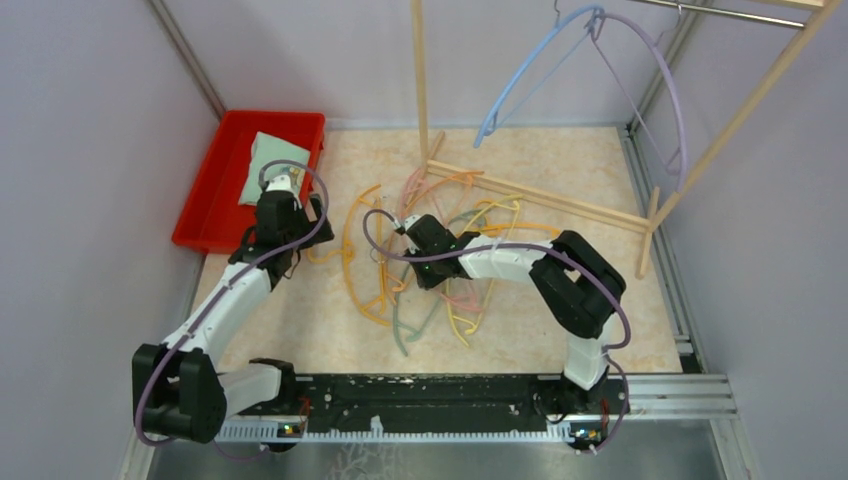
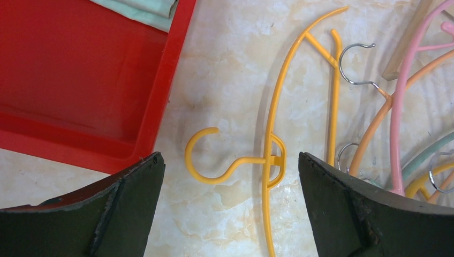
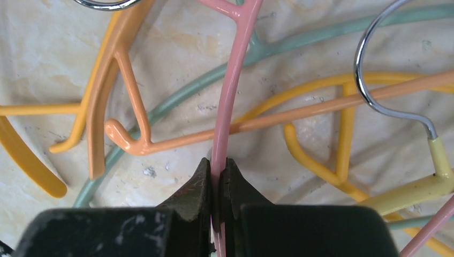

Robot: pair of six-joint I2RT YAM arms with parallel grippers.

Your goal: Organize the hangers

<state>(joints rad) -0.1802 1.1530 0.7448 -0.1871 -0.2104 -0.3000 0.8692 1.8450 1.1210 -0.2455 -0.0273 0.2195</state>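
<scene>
1 marbled beige tabletop, maybe stone | lilac walls | left jaws spread | right jaws pinching pink hanger

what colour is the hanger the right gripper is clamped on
Pink hanger; clearest in the right wrist view.

Left pincer spread wide, right pincer pinched tight

Two hangers hung up, tangled pile uncountable, one red bin, one cloth, two arms
</scene>
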